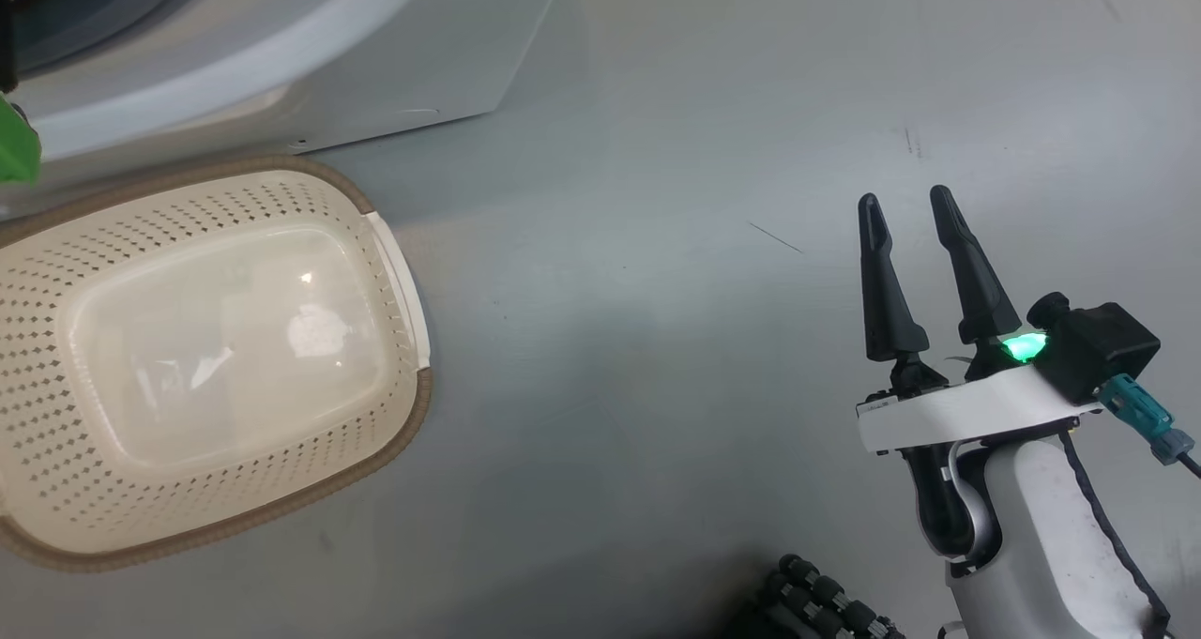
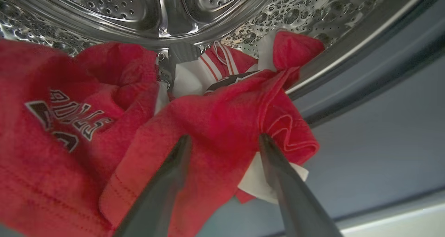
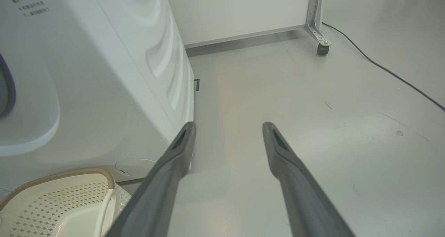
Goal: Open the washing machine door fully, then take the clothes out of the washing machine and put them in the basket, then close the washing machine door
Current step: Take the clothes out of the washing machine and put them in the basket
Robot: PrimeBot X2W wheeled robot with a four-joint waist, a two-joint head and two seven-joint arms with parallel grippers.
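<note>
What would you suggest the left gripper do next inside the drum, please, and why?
Probably ease the left gripper forward slightly and close on the clothes: its jaws stand open, the red fold lies right ahead in the drum, and the basket holds nothing yet.

A pale grey floor (image 3: 313,125) carries faint scuffs and 1 thin dark scratch (image 1: 775,237). At its far end stands a white panel (image 3: 236,10) on a metal bracket (image 3: 314,10) with 1 small caster (image 3: 322,49). A black cable (image 3: 382,68) trails across the floor beside it.
</note>
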